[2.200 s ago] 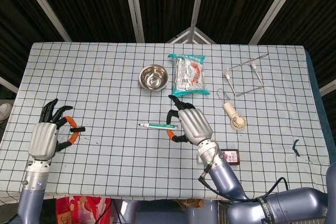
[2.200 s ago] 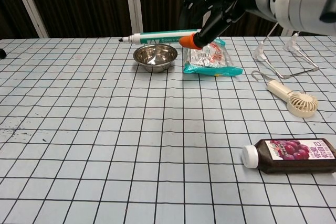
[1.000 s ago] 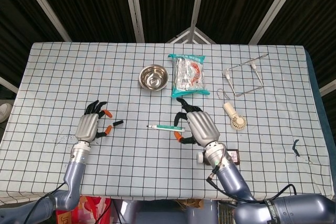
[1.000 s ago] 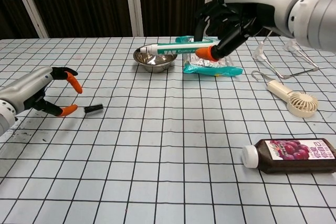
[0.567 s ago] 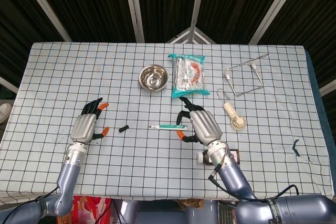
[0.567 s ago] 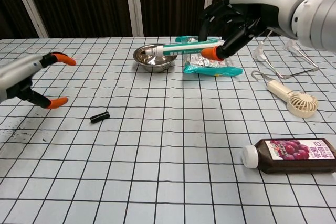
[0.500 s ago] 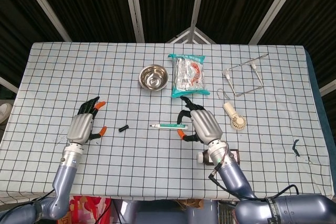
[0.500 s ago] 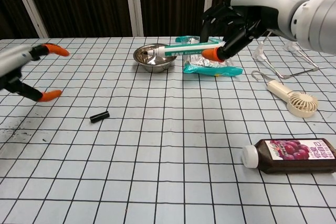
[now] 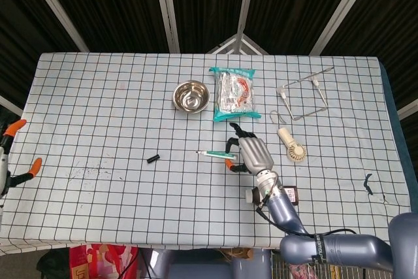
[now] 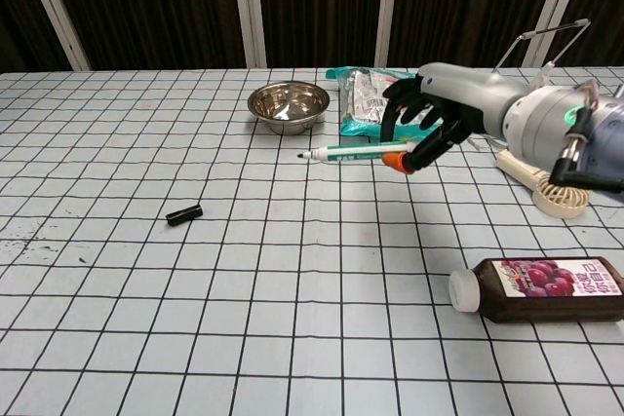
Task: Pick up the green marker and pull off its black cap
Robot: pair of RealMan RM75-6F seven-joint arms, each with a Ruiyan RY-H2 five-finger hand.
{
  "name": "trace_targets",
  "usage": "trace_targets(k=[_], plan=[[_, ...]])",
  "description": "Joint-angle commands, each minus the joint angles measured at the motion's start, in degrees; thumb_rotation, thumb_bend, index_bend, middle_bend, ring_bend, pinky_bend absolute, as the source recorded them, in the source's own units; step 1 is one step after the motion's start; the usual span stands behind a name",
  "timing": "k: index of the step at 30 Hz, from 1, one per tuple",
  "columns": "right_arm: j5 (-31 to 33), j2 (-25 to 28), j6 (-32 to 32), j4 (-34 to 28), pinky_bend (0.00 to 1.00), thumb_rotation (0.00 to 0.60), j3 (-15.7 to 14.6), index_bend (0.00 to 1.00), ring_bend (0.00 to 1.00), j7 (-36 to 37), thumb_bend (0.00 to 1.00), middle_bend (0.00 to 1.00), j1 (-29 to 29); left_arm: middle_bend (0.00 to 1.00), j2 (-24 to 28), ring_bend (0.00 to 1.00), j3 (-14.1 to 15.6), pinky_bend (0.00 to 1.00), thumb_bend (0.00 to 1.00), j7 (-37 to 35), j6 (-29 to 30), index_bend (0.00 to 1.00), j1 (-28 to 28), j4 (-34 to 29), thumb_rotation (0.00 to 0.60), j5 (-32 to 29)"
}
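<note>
My right hand (image 9: 251, 154) grips the green marker (image 9: 213, 154) by its rear end. The marker lies level, low over the table, and its bare tip points left. In the chest view the same right hand (image 10: 430, 125) holds the uncapped marker (image 10: 353, 151) just in front of the snack packet. The black cap (image 9: 153, 159) lies alone on the checked cloth, well left of the marker, and also shows as the cap (image 10: 183, 214) in the chest view. My left hand (image 9: 8, 156) is at the far left edge of the head view, orange fingertips spread and holding nothing.
A steel bowl (image 9: 191, 97) and a snack packet (image 9: 233, 93) sit behind the marker. A hand fan (image 9: 292, 146) and a wire rack (image 9: 304, 99) lie to the right. A dark juice bottle (image 10: 536, 289) lies on its side at the front right.
My left hand has let go of the cap and drawn back to the far left edge. My right hand has lowered the uncapped marker toward the table.
</note>
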Motion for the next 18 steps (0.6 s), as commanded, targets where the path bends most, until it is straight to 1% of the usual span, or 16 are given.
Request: trace_targets(k=[1,6,10,14,16,18], plan=[[-0.83,-2.69,-2.82,4.69,0.19,0.600,-0.78,0.77,0.20,2.05,0.58,0.08,-0.65,0.00,2.17,0.00,0.86,0.00,0.45,-3.98,0.60,0.14,1.80,0.52,0.600,0.88],[-1.99,-4.93,-5.39,9.35,0.19,0.600,-1.08,0.77,0.20,3.78,0.58,0.08,-1.12,0.00,3.19,0.00,0.74,0.00,0.45,-6.35,0.79,0.14,2.09,1.63,0.600,1.33],[-2.02,-6.33,-7.21,12.99,0.19,0.600,-1.02,0.77,0.20,4.68,0.58,0.08,-1.51,0.00,3.79,0.00,0.90,0.00,0.45,-6.86,1.29,0.14,2.39,1.85,0.600,1.83],[-2.14,-6.66,-8.06,14.55,0.19,0.600,-0.67,0.77,0.20,5.01,0.58,0.08,-2.00,0.00,4.02,0.00,1.21,0.00,0.45,-6.71,1.02,0.14,2.39,1.79,0.600,1.61],[-1.25,-6.58,-8.32,14.54,0.18,0.600,-0.50,0.77,0.20,4.27,0.58,0.08,-2.13,0.00,3.86,0.00,1.36,0.00,0.45,-6.47,0.80,0.14,2.28,1.88,0.600,1.42],[0.70,-6.18,-8.68,13.87,0.16,0.600,-0.33,0.74,0.19,2.71,0.58,0.08,-2.07,0.00,3.59,0.00,1.57,0.00,0.45,-6.12,0.47,0.14,2.09,2.01,0.600,1.35]])
